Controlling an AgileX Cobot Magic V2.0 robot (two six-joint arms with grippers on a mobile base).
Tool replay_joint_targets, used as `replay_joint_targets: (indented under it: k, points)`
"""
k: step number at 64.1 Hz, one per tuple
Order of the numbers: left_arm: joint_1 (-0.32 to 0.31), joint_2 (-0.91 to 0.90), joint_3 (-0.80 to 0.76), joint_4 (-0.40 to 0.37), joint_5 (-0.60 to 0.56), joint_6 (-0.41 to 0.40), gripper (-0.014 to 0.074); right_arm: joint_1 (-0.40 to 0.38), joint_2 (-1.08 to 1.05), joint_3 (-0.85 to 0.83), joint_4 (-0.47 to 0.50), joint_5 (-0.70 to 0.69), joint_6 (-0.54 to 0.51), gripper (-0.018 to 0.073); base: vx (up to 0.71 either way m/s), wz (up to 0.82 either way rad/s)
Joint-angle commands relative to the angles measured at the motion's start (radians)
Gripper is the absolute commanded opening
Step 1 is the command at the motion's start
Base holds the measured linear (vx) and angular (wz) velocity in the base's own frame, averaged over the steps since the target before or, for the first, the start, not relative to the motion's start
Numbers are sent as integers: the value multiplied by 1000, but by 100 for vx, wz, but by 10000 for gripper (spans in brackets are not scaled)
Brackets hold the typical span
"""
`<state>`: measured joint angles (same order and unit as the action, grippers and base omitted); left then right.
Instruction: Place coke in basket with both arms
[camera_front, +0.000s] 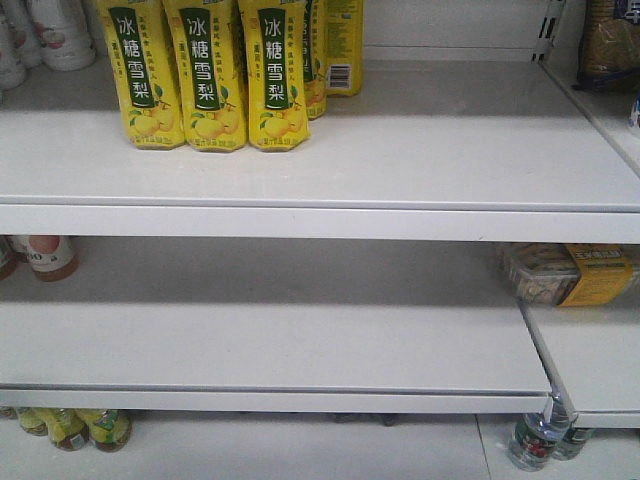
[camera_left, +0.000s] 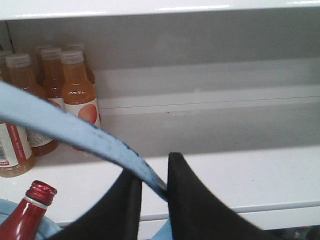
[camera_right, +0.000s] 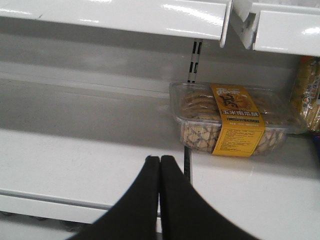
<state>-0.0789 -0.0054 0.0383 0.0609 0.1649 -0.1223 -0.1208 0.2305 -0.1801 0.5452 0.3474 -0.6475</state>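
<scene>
1. From my front camera I see white shelving filling the view, two tiers, with neither arm in that picture.
2. On the top tier, yellow pear-drink bottles stand in a tight row at the left (green label panels, white characters).
3. My left wrist camera shows the basket's light blue handle strip, slanting down from the upper left into the left gripper, whose black fingers pinch it between them.
4. Orange juice bottles stand grouped on the shelf behind that handle, at the left.
5. A red-capped dark bottle pokes up at the lower left, just beside the left finger.
6. On the right wrist camera the right gripper has its fingers pressed together on nothing, facing a clear tray of biscuits with a yellow band.
7. The coke is the red-capped bottle in my left wrist view.
</scene>
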Motion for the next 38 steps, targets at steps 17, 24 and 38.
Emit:
replay_joint_targets:
  k: [17, 24, 38]
  points:
    - [2, -23, -30, 45, -148, 53, -6, -5, 9, -30, 8, -61, -5, -10, 0, 0]
    - [2, -22, -31, 45, -148, 53, -6, -5, 9, -30, 8, -61, -5, -10, 0, 0]
    - [2, -22, -36, 45, -148, 53, -6, -5, 9, -30, 8, -61, -5, -10, 0, 0]
